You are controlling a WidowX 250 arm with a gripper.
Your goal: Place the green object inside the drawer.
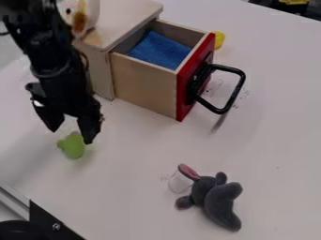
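End effector (pixel 71 135) pointing down at left, fingers apart beside green object (pixel 73 147) on worktop (pixel 144 164); side wall of open drawer (pixel 144 86) between object and blue cloth (pixel 160 49) inside; grey plush toy (pixel 219 201) nearer camera

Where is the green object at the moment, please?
In the camera view, the green object is on the white table at the left, just below the end effector, and lower left of the open drawer.
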